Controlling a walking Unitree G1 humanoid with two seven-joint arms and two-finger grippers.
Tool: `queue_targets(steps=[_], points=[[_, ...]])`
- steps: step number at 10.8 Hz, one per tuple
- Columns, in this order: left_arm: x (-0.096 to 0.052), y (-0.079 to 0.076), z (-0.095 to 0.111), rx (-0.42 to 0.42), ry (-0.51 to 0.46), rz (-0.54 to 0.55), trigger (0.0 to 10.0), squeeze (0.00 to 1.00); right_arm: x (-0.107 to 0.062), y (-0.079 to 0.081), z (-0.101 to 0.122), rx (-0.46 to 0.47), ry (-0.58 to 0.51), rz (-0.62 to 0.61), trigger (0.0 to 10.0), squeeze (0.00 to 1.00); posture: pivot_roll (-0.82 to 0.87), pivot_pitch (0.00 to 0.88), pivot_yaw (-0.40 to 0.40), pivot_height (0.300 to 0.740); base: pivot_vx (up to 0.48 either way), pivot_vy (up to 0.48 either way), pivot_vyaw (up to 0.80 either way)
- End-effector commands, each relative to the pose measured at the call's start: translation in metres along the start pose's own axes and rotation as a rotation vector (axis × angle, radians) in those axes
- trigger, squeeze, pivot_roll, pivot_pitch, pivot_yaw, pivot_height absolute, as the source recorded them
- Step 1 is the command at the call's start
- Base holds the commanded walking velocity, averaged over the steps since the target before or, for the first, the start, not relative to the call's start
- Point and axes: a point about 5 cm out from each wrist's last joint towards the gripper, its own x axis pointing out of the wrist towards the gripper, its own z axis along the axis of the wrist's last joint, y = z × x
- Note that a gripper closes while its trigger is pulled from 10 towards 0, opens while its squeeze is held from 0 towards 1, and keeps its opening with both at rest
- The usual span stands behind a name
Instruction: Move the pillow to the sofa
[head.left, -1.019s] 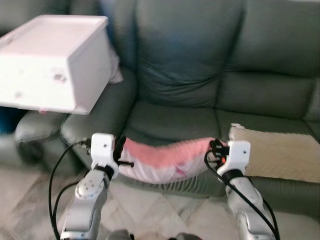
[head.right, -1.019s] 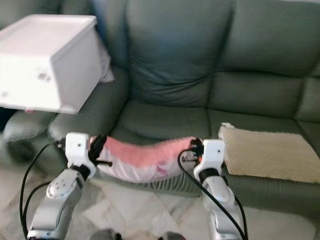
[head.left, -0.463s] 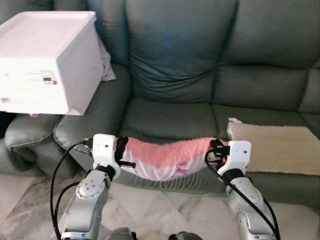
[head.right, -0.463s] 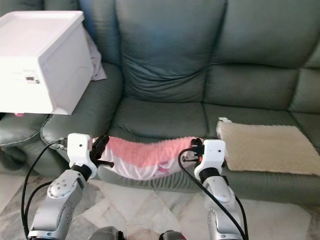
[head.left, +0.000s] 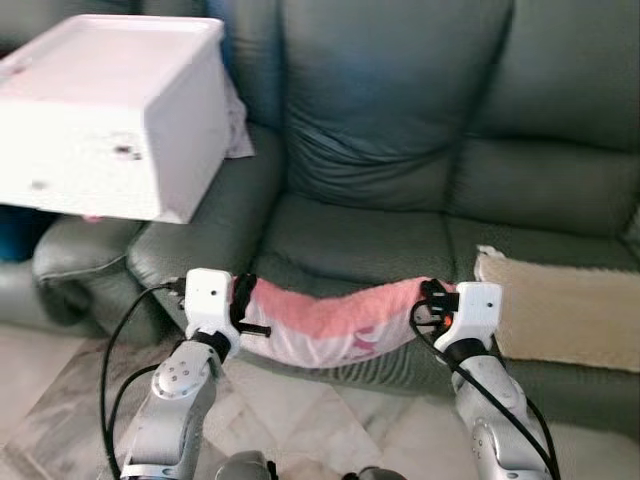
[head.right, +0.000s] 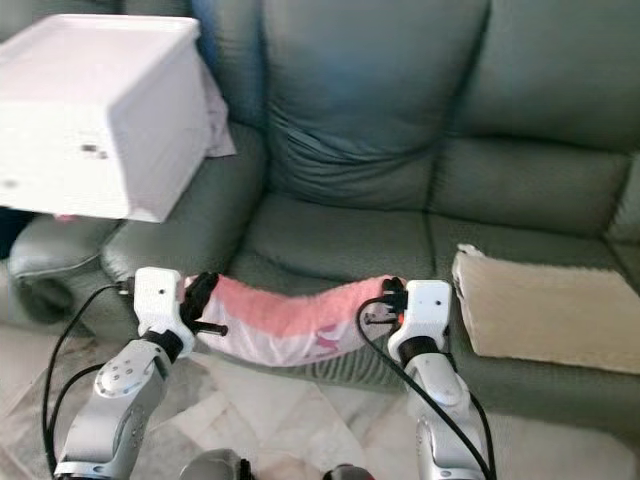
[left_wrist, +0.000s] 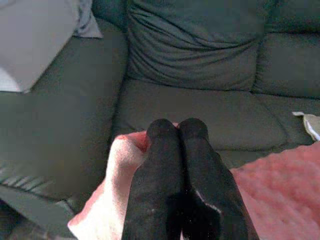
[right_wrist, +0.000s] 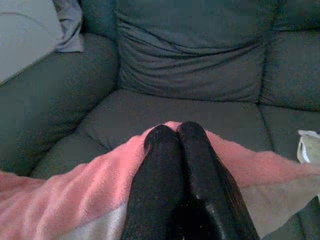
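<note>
- Sofa (head.left: 400, 130): dark grey-green, taking up most of the head views. Against the picture half a second ago its whole frame is sitting further right, so the camera is moving, not the furniture. The seat cushion is lying just beyond the front edge.
- White box (head.left: 110, 115): resting on the sofa's left armrest, with a pale cloth (head.left: 237, 135) tucked behind it against the backrest. It is shifting along with the rest of the frame.
- Beige mat (head.left: 565, 310): lying on the sofa's right-hand seat, well clear of the middle seat.
- Pillow (head.left: 335, 322): pink on top, white beneath, hanging slack between the two grippers just in front of the sofa's front edge, not yet resting on the seat. It is keeping its place between the arms, so the hold looks unchanged.
- Left gripper (left_wrist: 177, 131): fingers pressed together, pinching the pillow's left end.
- Right gripper (right_wrist: 175, 134): fingers likewise closed tight on the right end.
- Judgement: the robot is adjusting its approach; the carry is nearly done, with a lift forward over the sofa's edge and a release remaining.
</note>
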Motion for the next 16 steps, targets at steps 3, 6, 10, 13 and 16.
queue_targets(steps=[3,6,10,13,16], points=[[-0.001,-0.003,0.007,0.001,-0.029,-0.026,10.0,0.0,0.001,0.001,0.005,-0.003,-0.017,0.009,10.0,0.0,0.05,0.0,-0.008,0.74,0.246,0.0,-0.61],[-0.001,-0.003,0.007,0.005,-0.028,-0.033,10.0,0.0,0.001,0.002,0.004,-0.004,-0.018,0.011,10.0,0.0,0.05,0.0,-0.007,0.74,0.292,0.0,-0.29],[-0.001,-0.001,0.007,0.016,-0.025,-0.026,10.0,0.0,0.002,0.005,0.005,-0.006,-0.022,0.025,10.0,0.0,0.06,0.0,-0.005,0.74,0.286,0.0,0.0],[-0.001,0.006,0.007,0.042,-0.03,0.037,10.0,0.0,0.001,0.01,0.005,-0.003,-0.035,0.068,10.0,0.0,0.06,0.0,-0.004,0.74,0.087,0.0,0.0],[0.0,0.019,0.011,0.099,-0.042,0.134,10.0,0.0,0.0,0.015,0.005,0.013,-0.044,0.095,10.0,0.0,0.06,0.0,-0.002,0.74,0.0,0.0,0.42]])
